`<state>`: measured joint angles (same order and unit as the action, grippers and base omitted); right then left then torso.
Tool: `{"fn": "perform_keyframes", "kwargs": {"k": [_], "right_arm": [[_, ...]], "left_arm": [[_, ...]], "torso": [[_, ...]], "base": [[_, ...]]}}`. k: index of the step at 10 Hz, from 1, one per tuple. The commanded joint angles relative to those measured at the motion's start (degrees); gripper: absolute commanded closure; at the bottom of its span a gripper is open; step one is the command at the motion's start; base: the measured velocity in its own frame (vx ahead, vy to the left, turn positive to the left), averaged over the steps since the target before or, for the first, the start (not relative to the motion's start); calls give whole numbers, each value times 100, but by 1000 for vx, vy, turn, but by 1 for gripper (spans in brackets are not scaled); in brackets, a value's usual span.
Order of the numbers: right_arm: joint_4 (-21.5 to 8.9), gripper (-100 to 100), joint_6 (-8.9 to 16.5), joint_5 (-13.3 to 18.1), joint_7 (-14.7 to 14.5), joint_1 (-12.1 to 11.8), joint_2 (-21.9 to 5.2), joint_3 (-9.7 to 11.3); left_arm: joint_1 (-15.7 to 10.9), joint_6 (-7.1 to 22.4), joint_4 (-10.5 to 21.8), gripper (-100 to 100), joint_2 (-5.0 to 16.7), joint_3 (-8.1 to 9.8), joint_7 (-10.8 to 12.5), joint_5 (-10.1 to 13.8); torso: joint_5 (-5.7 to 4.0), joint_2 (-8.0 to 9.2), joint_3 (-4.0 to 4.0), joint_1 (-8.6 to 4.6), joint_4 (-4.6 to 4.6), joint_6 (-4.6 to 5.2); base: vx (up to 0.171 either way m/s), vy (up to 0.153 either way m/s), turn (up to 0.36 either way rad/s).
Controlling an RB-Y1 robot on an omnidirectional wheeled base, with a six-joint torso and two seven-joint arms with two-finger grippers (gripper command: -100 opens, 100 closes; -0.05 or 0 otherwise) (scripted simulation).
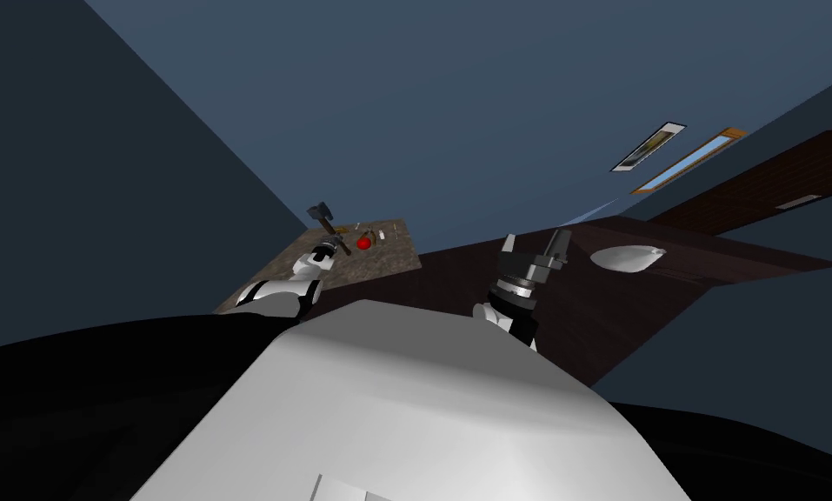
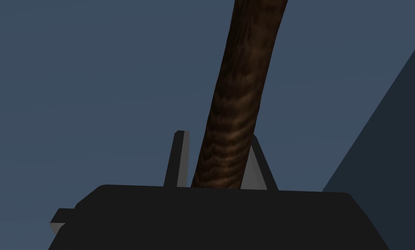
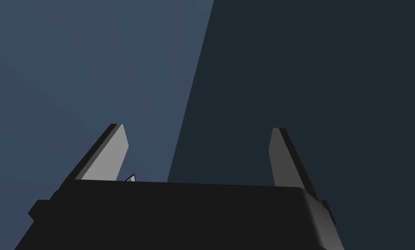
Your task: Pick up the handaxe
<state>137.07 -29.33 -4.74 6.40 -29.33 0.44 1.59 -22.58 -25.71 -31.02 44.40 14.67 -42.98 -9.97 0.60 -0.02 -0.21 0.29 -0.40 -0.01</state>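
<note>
Our left hand (image 2: 217,138) grips the handaxe (image 2: 239,87) by its brown wooden handle, the head at eleven o'clock of that hand, by the worktop (image 1: 392,259). Our right hand (image 3: 200,129) stands open.

Plain slate-blue walls (image 1: 457,104) take up most of the head view, and a darker, shaded wall (image 1: 101,174) stands at nine o'clock. A mottled brown flat surface (image 1: 396,257) lies just off centre toward ten o'clock. A dark brown flat expanse (image 1: 596,304) spreads at three o'clock. At two o'clock hang a narrow white-framed picture (image 1: 648,146) and, just beside it, a long orange-framed window (image 1: 688,161) showing blue. A dark brown planked panel (image 1: 753,183) slants near them. A black area (image 1: 57,409) lies at eight o'clock.
</note>
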Motion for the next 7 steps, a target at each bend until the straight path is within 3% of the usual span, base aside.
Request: {"fn": "perform_keyframes", "kwargs": {"k": [1,4,5,6,7], "right_arm": [[0,0,0,0,0,0,0,0],[0,0,0,0,0,0,0,0],[0,0,0,0,0,0,0,0],[0,0,0,0,0,1,0,0],[0,0,0,0,0,0,0,0]], "left_arm": [[286,262,-286,100,-159,229,191,-190],[432,262,-642,100,-159,229,191,-190],[776,456,-933,100,-309,458,365,-385],[814,456,-1202,100,-309,458,365,-385],[1056,650,-1358,100,-459,687,538,-579]], "torso": [[0,0,0,0,0,0],[43,-18,-24,25,-30,2],[40,-19,-23,22,-27,5],[48,-20,-25,26,-31,15],[49,-27,-29,29,-31,20]], "base": [[1,19,-148],[3,16,-22],[-1,16,-146],[-3,27,-77],[12,34,-149]]}}
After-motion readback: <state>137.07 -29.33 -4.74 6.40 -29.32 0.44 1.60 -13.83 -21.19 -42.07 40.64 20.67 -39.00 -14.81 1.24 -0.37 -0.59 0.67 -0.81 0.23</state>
